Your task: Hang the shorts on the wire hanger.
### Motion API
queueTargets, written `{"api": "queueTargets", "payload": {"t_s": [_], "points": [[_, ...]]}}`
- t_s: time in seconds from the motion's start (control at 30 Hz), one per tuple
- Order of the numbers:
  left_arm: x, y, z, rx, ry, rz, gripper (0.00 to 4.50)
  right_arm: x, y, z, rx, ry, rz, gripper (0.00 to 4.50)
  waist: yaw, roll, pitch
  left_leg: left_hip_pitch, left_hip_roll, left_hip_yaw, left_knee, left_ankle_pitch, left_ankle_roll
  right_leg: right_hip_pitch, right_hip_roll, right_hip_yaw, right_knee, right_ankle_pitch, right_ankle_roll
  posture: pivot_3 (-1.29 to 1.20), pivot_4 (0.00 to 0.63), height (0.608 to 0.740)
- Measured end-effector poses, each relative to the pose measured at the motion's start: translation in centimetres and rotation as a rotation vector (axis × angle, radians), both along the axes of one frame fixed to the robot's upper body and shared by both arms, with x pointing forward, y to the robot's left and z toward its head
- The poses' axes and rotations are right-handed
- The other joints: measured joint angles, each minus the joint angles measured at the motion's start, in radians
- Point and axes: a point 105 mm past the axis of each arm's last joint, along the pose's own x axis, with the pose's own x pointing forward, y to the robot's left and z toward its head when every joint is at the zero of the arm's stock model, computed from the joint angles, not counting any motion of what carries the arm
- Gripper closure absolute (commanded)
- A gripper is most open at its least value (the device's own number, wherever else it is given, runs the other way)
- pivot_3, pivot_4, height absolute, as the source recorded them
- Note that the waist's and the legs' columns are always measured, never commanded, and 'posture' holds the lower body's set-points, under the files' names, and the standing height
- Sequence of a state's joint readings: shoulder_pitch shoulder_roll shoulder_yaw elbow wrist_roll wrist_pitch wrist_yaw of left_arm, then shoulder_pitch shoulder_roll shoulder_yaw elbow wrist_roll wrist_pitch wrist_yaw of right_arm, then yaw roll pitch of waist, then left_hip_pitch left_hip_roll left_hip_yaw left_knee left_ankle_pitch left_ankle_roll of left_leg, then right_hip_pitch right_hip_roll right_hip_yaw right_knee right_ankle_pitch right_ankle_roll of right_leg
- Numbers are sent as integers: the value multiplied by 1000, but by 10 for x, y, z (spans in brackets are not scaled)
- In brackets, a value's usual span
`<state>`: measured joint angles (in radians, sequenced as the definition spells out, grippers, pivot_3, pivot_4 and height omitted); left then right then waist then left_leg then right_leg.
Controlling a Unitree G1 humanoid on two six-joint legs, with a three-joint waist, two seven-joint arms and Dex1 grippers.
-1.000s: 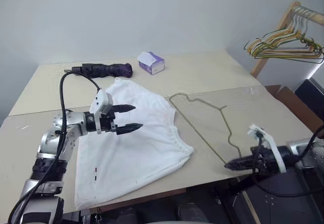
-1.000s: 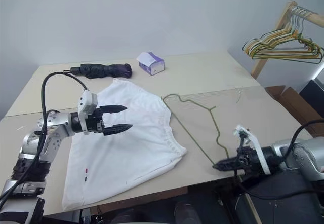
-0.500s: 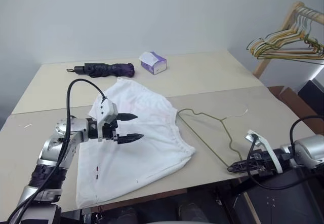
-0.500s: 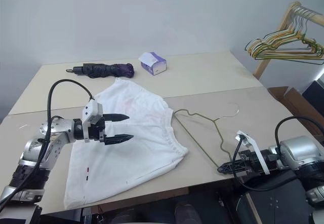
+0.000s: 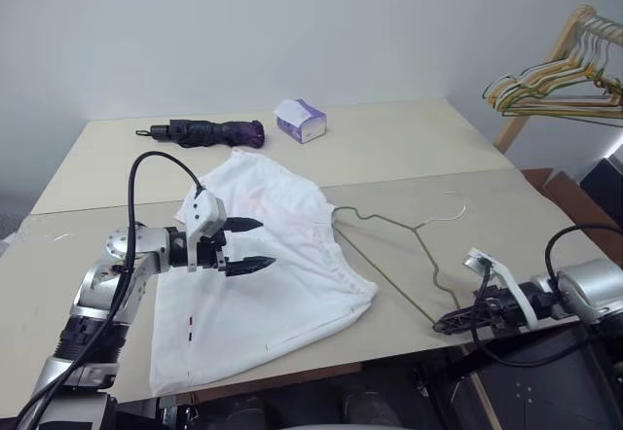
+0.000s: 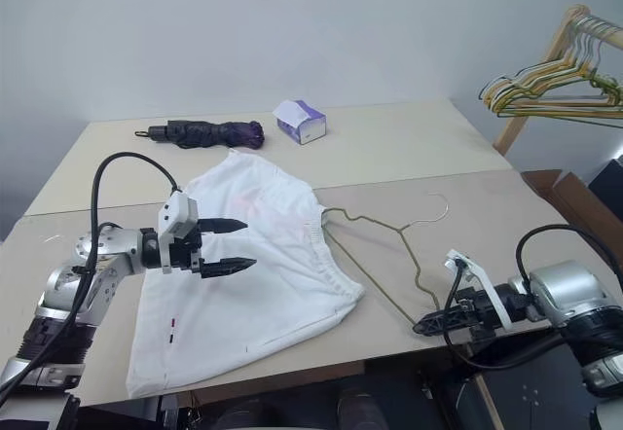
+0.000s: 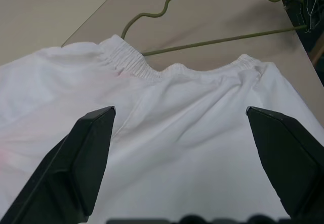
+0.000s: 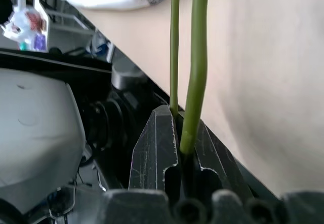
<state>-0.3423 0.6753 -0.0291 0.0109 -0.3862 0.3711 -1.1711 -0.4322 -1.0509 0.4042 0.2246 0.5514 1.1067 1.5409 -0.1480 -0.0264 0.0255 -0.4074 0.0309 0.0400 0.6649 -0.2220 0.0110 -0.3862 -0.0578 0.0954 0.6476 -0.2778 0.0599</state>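
The white shorts [image 5: 282, 284] lie flat on the table, with the gathered waistband [image 7: 131, 64] facing the wire hanger [image 7: 217, 41]. My left gripper [image 5: 265, 242] hovers open just above the shorts' middle, holding nothing. The thin olive wire hanger lies on the table right of the shorts, one corner close to the waistband and its hook [image 5: 450, 212] pointing away from me. At the table's front right edge, my right gripper [image 5: 446, 325] is shut on the hanger's near corner [image 8: 198, 57].
A folded dark purple umbrella [image 5: 209, 133] and a purple-and-white tissue box [image 5: 300, 121] lie at the back of the table. A wooden rack [image 5: 550, 55] with several coloured hangers [image 5: 545, 94] stands at the far right. A cardboard box [image 6: 574, 197] sits beside the table.
The camera has shifted a little. My right gripper has sunk slightly at the table's edge, still shut on the hanger's corner, and the hanger has shifted slightly with it. The left gripper stays open over the shorts.
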Motion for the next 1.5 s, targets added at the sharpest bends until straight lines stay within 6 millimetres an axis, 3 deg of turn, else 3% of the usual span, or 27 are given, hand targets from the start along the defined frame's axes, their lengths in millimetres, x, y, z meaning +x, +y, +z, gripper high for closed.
{"api": "queueTargets", "payload": {"t_s": [0.17,0.3,0.77,0.97,1.1,1.2,1.37,1.5], "points": [[1,-5,-1,6,-3,-9,24,27,0,-7,-105,-2,4,4500,-4,0,0,0,0,0,0,0,0,0,0,0,0,0,-1,-85,0,740],[1,-4,-2,14,-9,1,24,36,-1,-6,-134,-20,32,4500,6,0,0,-1,0,0,0,0,0,-1,0,0,0,0,-1,-59,0,740],[-2,-10,-9,17,-25,16,24,34,0,-2,-180,-14,251,4500,40,1,0,0,1,1,0,0,0,-1,0,0,1,1,-2,-22,0,740],[0,-11,-9,25,-33,28,24,54,8,-2,-164,-16,186,4500,51,1,0,1,1,1,0,0,0,-1,0,0,2,2,-3,2,0,740],[1,-10,-10,32,-38,40,24,64,7,12,-90,-87,132,4500,71,2,0,-1,0,1,0,0,0,-2,0,0,1,2,-3,5,0,740],[-1,-10,-12,33,-34,43,24,61,3,20,-83,-123,164,4500,88,2,0,0,1,1,0,0,0,-2,0,-1,2,2,-3,10,0,740],[-2,-10,-13,44,-39,51,24,37,2,-3,-157,-7,279,4500,102,3,0,1,2,3,0,0,0,-2,0,-1,2,2,-4,9,0,740],[-2,-13,-13,44,-45,45,24,48,13,-11,-192,8,284,4500,99,3,0,1,2,6,0,0,0,-2,1,0,2,2,-4,11,0,740]]}}
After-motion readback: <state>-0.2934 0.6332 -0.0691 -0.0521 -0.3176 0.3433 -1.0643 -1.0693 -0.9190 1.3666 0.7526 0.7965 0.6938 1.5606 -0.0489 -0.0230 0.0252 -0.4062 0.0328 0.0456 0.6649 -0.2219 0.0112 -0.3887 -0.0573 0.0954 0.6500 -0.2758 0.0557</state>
